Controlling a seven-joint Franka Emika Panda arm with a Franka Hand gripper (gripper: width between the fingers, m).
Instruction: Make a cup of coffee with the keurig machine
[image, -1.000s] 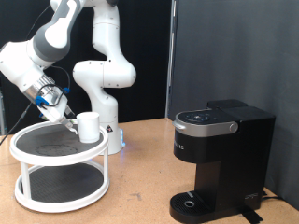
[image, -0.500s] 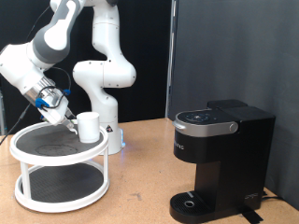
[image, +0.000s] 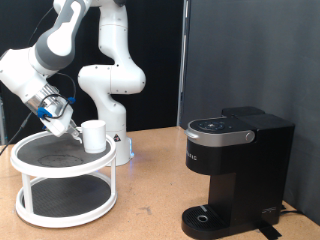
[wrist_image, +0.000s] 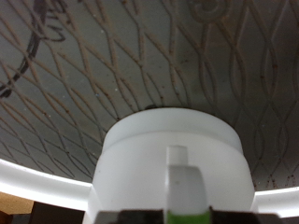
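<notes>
The white cup (image: 95, 135) stands upright at the right edge of the top shelf of a white two-tier round rack (image: 40, 171) in the exterior view's left. My gripper (image: 71, 130) is just left of the cup, at its height, tilted down toward it. In the wrist view the cup (wrist_image: 173, 149) fills the lower middle, its handle (wrist_image: 183, 177) facing the camera, on the dark mesh shelf. The fingers are not clear in either view. The black keurig machine (image: 235, 160) stands on the table at the exterior view's right, lid shut, its round drip tray (image: 205, 216) bare.
The robot's white base (image: 112, 110) rises just behind the rack. The wooden table (image: 150, 180) lies between rack and machine. A black curtain hangs behind.
The arm has shifted very slightly down beside the cup. The cup and the machine have not moved.
</notes>
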